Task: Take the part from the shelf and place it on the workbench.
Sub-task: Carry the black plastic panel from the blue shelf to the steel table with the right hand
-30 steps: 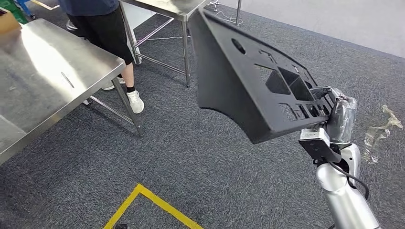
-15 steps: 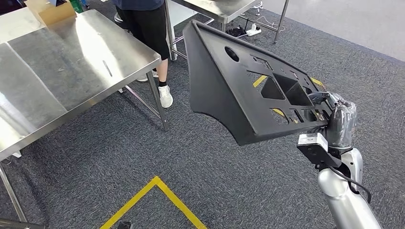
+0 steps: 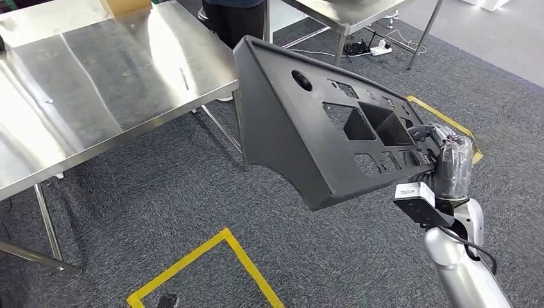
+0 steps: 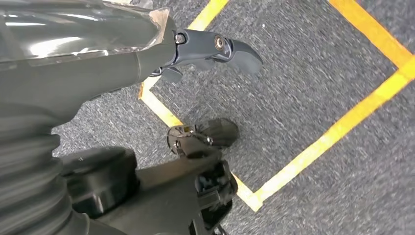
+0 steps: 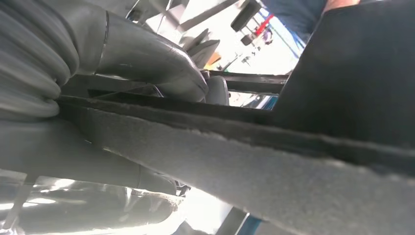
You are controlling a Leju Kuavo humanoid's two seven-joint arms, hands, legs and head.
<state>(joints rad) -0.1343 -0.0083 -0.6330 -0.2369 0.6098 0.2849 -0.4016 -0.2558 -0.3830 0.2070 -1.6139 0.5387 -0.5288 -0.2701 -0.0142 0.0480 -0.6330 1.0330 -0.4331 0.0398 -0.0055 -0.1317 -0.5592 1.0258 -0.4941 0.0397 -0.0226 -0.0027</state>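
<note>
Head view: from high on the robot, facing forward and down over the carpet (image 3: 160, 212), the workbench (image 3: 96, 83) and the held part (image 3: 308, 128). Right wrist view: close behind the right hand (image 5: 122, 63), looking along the edge of the part (image 5: 254, 161), shared with the head view. Left wrist view: close behind the left hand (image 4: 195, 49), facing down at the carpet (image 4: 318, 73) and the yellow tape (image 4: 337, 132), also in the head view (image 3: 192, 263).

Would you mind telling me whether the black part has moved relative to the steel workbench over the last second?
Yes. The black part now overlaps the steel workbench's near corner; earlier they stood apart. The camera itself also swung.
</note>
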